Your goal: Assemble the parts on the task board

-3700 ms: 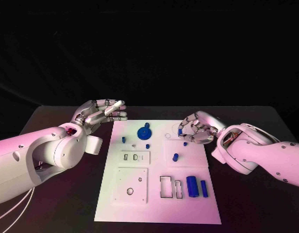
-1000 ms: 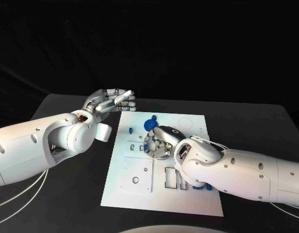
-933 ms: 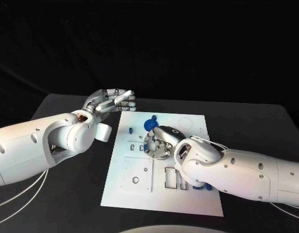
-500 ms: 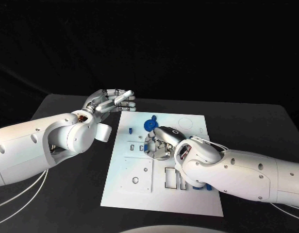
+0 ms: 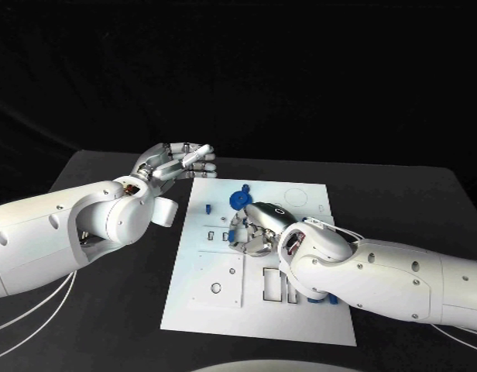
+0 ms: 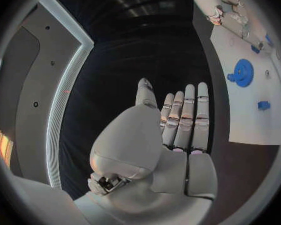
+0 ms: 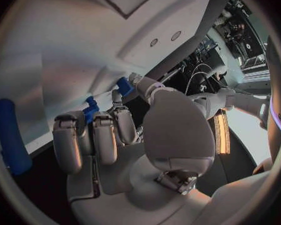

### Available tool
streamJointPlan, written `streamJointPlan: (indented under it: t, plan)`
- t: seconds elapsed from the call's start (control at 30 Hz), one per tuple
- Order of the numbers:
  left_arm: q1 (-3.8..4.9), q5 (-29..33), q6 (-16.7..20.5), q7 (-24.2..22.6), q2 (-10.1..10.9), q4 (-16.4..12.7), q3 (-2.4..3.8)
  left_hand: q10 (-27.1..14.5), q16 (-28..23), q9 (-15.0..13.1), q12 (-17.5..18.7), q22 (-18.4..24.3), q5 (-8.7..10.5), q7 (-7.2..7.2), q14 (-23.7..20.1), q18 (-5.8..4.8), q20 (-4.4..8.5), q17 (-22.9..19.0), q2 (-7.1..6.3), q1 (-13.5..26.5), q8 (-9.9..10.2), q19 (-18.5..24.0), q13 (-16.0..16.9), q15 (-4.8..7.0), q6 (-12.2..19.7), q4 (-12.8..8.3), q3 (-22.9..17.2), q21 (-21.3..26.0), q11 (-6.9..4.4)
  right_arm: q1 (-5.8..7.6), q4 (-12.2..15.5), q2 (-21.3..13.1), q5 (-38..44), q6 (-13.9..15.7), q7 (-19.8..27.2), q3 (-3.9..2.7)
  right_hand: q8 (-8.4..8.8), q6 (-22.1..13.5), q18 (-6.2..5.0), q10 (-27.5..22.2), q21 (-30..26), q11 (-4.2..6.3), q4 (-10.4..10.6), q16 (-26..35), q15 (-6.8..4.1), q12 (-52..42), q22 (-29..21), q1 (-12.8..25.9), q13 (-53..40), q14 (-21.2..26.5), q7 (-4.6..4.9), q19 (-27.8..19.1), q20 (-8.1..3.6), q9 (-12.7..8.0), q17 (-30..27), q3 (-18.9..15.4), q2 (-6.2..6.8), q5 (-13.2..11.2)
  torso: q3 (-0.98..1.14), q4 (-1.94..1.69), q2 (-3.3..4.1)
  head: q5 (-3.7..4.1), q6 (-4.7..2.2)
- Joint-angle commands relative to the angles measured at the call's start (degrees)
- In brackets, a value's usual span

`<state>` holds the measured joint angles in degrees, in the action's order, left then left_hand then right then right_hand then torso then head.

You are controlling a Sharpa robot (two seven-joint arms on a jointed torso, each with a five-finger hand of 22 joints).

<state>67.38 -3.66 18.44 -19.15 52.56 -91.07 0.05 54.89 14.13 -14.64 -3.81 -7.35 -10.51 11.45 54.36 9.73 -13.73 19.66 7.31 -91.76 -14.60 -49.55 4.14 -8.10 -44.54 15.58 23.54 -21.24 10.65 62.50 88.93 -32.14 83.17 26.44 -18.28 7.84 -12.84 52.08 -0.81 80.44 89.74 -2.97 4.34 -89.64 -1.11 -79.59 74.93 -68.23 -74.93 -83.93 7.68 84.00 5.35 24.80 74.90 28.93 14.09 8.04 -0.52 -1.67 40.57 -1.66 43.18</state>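
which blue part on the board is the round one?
The blue toothed gear near the white task board's far edge, just beyond the right hand; the other blue parts are small pegs or bars.

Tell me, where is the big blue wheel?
In the head view the blue wheel sits near the task board's far edge, just beyond the right hand.

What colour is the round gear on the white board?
Blue. The gear shows best in the left wrist view.
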Motion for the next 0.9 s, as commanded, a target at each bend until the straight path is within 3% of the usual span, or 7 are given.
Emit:
streamJointPlan:
  t: [0.03, 0.47, 0.5, 0.57, 0.67, 0.77, 0.9]
  plan:
    - [0.03, 0.11, -1.06, -0.21, -0.04, -0.07, 0.04, 0.18, -0.37, -0.06, 0.04, 0.06, 0.24, 1.76, -0.45, 0.51, -0.26, 0.06, 0.47, -0.1, -0.26, 0.17, 0.08, -0.04, 0.17, -0.03, 0.43, 0.11, -0.05, -0.05, 0.17, 0.03, 0.55, -0.26, 0.9, 0.01, 0.28, -0.33, 0.65, 0.1, -0.27, -0.27, -0.03, -0.36, 0.52, 0.1, 14.71, 0.06, -3.56, -6.07, 0.13, 5.59, 0.27, -0.1, 15.1, -0.42, 0.26, -0.42, 0.0, 0.02, 0.03, 0.01, -0.01]
    - [0.03, -0.06, -1.04, 0.06, -0.01, -0.02, 0.02, 0.18, -0.37, -0.06, 0.04, 0.06, 0.24, 1.76, -0.45, 0.51, -0.26, 0.06, 0.47, -0.1, -0.26, 0.17, 0.08, -0.04, 0.17, -0.03, 0.43, 0.11, -0.05, -0.06, 0.88, -0.83, 0.67, 1.54, 1.15, 0.01, 0.93, -1.22, 0.61, -0.25, -0.39, -0.45, 0.72, -0.36, 0.66, 0.42, 14.64, 0.14, -3.21, -6.07, 0.32, 5.5, 0.41, -0.46, 15.1, -1.91, 0.17, -1.53, -0.01, -0.04, 0.01, -0.01, -0.02]
    - [0.03, -0.35, -1.05, 0.36, -0.01, 0.02, 0.02, 0.08, -0.44, -0.14, 0.08, 0.09, 0.27, 1.78, -0.48, 0.51, -0.27, 0.2, 0.53, -0.09, -0.27, 0.19, 0.06, -0.04, 0.3, -0.04, 0.58, 0.12, -0.04, -0.05, 1.21, -1.17, 0.68, 2.11, 1.33, 0.0, 1.59, -2.4, 0.61, -0.42, -0.41, -0.68, 1.18, -0.36, 0.85, 0.54, 14.63, -0.02, -3.07, -6.07, 0.6, 5.49, 0.55, -0.82, 15.1, -3.14, 0.07, -2.21, 0.01, -0.05, -0.02, -0.03, -0.06]
    - [0.03, -1.65, -1.32, 1.47, 0.01, 0.17, 0.01, 0.24, -0.39, -0.23, 0.0, 0.07, 0.3, 1.76, -0.32, 0.54, -0.26, 0.33, 0.48, 0.08, -0.34, 0.09, 0.09, 0.0, 0.27, 0.05, 0.79, 0.05, -0.07, -0.02, 2.16, -2.1, 0.52, 3.43, 1.86, -0.04, 2.41, -4.47, 0.6, -0.77, -0.44, -1.35, 3.77, -0.36, 1.47, 0.67, 14.63, -2.53, -2.83, -6.07, 1.28, 5.48, 1.19, -1.86, 15.1, -9.77, -1.31, -3.49, 0.03, -0.06, -0.08, -0.1, -0.15]
    - [0.02, -5.58, -1.92, 4.49, 0.03, 0.45, 0.0, 2.22, 0.26, -0.86, -0.54, -0.07, 1.62, 1.39, 1.18, 0.69, 0.06, 1.38, 0.74, 0.98, -0.96, -0.91, 0.57, 0.49, -0.24, 0.42, 1.85, -0.54, -0.45, 0.4, 3.95, -4.07, -1.2, 5.66, 3.8, -0.21, 2.62, -5.52, 0.61, -0.99, -0.42, -1.62, 6.54, -0.36, 1.7, 0.81, 14.65, -4.56, -2.58, -6.07, 1.57, 5.5, 1.37, -2.55, 15.1, -13.55, -1.64, -3.75, 0.05, -0.02, -0.26, -0.15, -0.17]
    - [0.01, -10.15, -2.73, 8.43, -0.05, 0.81, -0.02, 8.01, 3.98, -2.55, -2.22, -1.41, 1.94, -0.4, 7.35, 0.81, 1.91, 4.55, 1.32, 2.56, -3.21, -5.24, 2.01, 2.62, -3.64, 0.75, 2.86, -3.66, -2.36, 1.33, 5.73, -6.38, -5.69, 6.69, 7.28, -0.39, 2.01, -5.13, 0.25, -1.84, -1.62, -1.58, 9.12, -0.36, 1.72, 1.64, 13.96, -6.74, -1.62, -6.07, 1.55, 4.64, 1.47, -2.81, 15.1, -14.76, -2.3, -3.15, 0.08, 0.08, -0.53, -0.28, -0.32]
    - [0.0, -17.5, -3.98, 15.28, -0.16, 1.31, -0.03, 16.58, 12.36, -4.94, -4.79, -4.79, 1.81, -2.73, 16.73, 0.74, 5.37, 12.17, 1.2, 5.7, -4.85, -11.97, 5.39, 6.26, -6.06, 0.88, 2.94, -10.07, -5.7, 3.52, 8.11, -9.99, -13.55, 5.8, 12.02, -0.54, 1.52, -4.71, -0.02, -2.14, -2.54, -1.47, 9.84, -0.31, 1.6, 1.9, 13.43, -7.87, -1.34, -6.03, 1.4, 3.99, 1.38, -2.78, 14.96, -14.2, -2.83, -1.92, 0.22, 0.27, -1.11, -0.52, -0.25]
